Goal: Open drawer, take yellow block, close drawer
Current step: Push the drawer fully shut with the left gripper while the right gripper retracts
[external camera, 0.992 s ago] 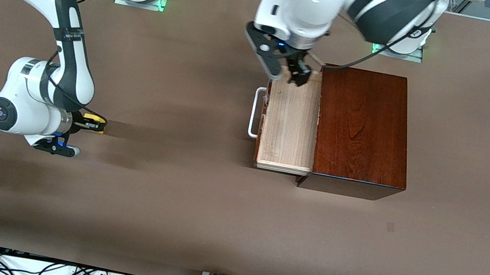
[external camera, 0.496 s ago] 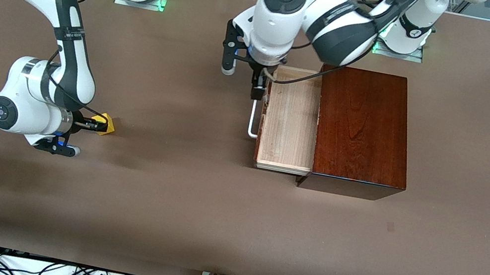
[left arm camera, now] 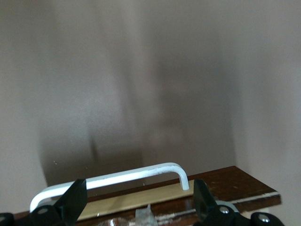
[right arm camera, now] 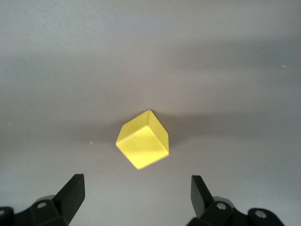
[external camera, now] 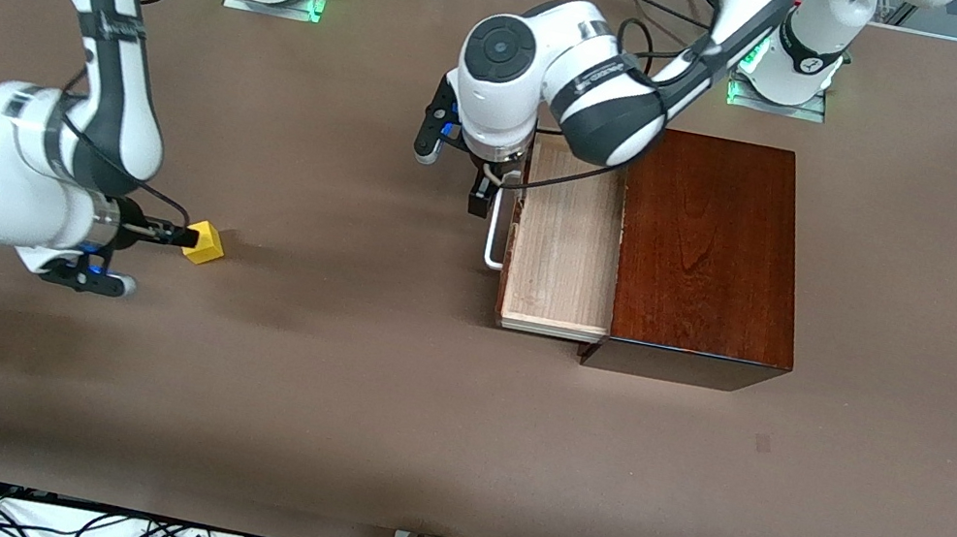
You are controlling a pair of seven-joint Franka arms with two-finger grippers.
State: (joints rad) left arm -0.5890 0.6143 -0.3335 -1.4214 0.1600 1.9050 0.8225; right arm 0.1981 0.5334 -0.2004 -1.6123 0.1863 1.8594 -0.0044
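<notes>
Yellow block (right arm camera: 143, 139) free before spread right pincer (right arm camera: 136, 197)

The pale wooden drawer (external camera: 565, 254) stood pulled out, white handle (external camera: 499, 231) toward the right arm's end. The yellow block (external camera: 204, 243) lay on the table, well apart.

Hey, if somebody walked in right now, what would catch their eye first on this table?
Probably the small bright yellow cube on the bare brown table toward the right arm's end, with the open right gripper beside it. Next, the glossy dark mahogany box with its pale wooden drawer pulled out, the open left gripper by its white handle.
</notes>
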